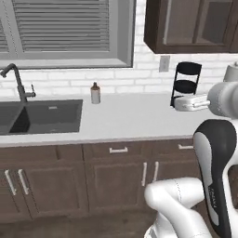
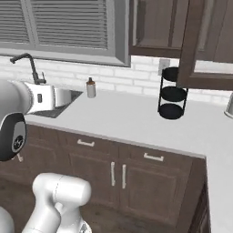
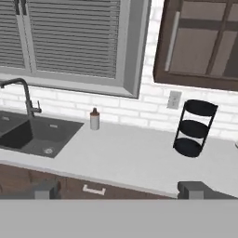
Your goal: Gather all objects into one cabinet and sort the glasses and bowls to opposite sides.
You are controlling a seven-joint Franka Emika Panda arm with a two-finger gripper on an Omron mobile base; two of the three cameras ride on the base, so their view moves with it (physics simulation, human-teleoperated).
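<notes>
Above the white countertop (image 1: 130, 118), at the upper right, hangs the dark-brown wall cabinet (image 1: 186, 25); in the right base view its near door (image 2: 202, 43) stands swung open toward the camera, and in the hand view a long grey bar handle (image 3: 172, 39) runs down its left door. No mugs or bowl can be made out behind the panels from any view. Landmark for this note: the black three-tier stand (image 1: 186, 83), which sits on the countertop against the brick wall, directly below the cabinet's left part. Just left of the stand's top, on the wall, a grey outlet plate (image 3: 174, 99). Well left of the stand, a small brown-capped bottle (image 1: 95, 93) stands upright near the wall. Farther left again, the dark sink (image 1: 39, 116) with its dark faucet (image 1: 16, 81), under a window with grey blinds (image 1: 60, 25). Below and in front of the stand, brown drawer fronts and base doors with pale handles (image 1: 118, 149). Gripper (image 3: 123, 189) held back from the counter edge, facing the stand and bottle; fingertips (image 3: 44, 190) show at the bottom of the hand view, set far apart, nothing between them. White arm (image 1: 218, 139) rises in front of the stand, touching nothing.
</notes>
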